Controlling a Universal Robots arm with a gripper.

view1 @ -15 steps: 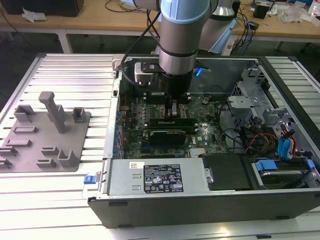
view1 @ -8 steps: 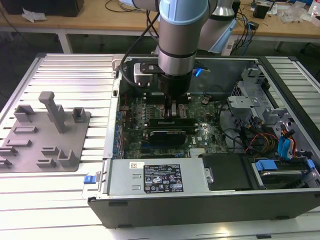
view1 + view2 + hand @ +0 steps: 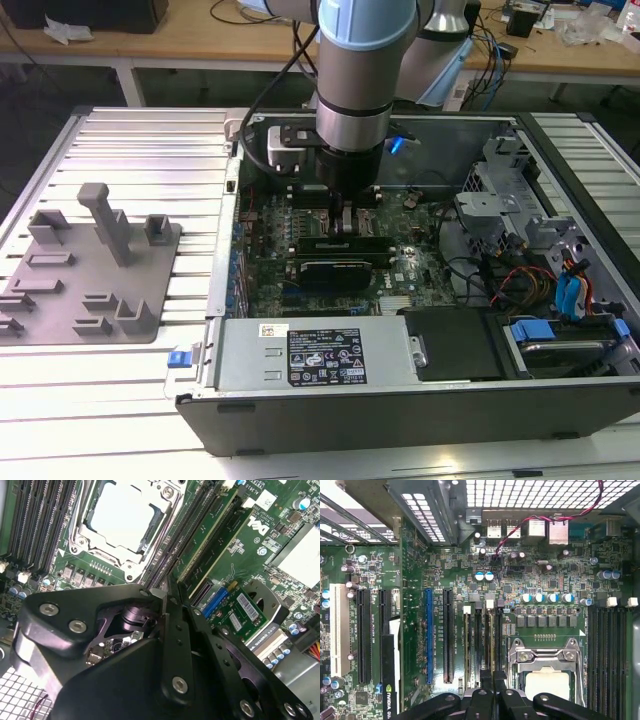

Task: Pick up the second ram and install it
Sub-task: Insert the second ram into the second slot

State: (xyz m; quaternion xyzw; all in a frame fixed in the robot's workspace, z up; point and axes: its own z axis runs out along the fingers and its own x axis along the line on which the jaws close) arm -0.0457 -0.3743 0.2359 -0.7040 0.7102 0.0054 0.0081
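Exterior view: one end effector (image 3: 342,222) low over one motherboard (image 3: 265,235).

Silver-and-blue arm (image 3: 352,70), black screw-studded gripper (image 3: 165,602).

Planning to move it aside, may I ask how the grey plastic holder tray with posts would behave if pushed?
The grey plastic holder tray probably slides rather than tips: its base is broad and flat. It looks rigid and light, so it may skate across the ribbed metal table.

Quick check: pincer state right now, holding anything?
Pincer: shut, fingers pressed together over the memory slots beside the processor socket; whether it is clamping the second ram cannot be told.
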